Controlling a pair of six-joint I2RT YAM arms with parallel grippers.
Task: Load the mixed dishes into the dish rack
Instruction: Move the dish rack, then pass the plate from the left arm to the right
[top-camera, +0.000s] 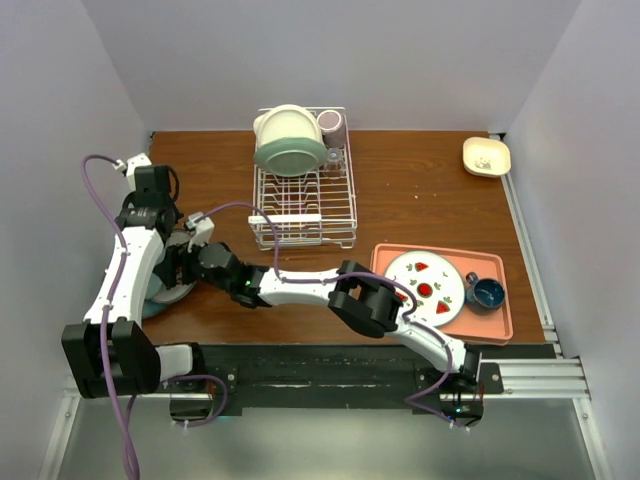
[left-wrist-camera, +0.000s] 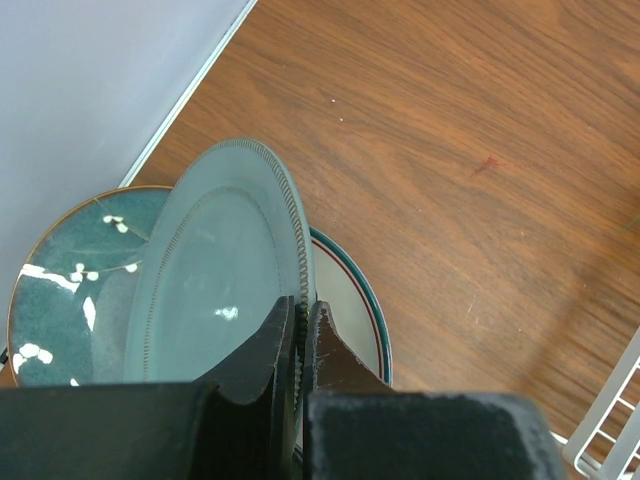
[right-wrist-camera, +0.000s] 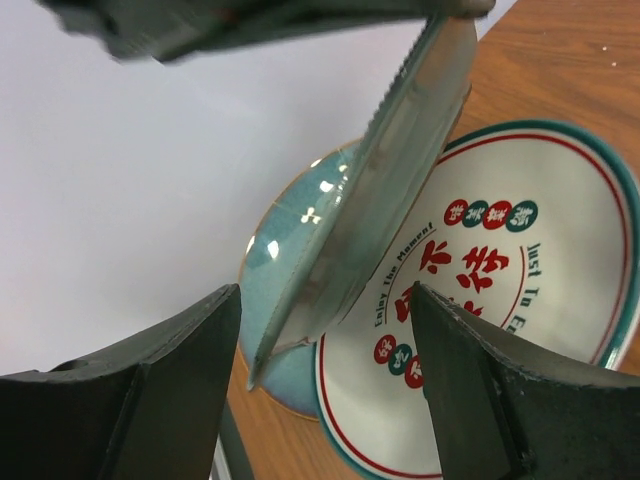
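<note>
Left gripper (left-wrist-camera: 303, 312) clamped tight on the rim of the pale green plate (left-wrist-camera: 215, 280).
Dish rack (top-camera: 300, 205) stands well apart from both sets of fingers. Pale green plate tilts down from the left fingers; right gripper (right-wrist-camera: 322, 295), fingers apart, straddles its edge. Below them lie a patterned plate (left-wrist-camera: 60, 290) and a lettered plate (right-wrist-camera: 500, 290).
</note>
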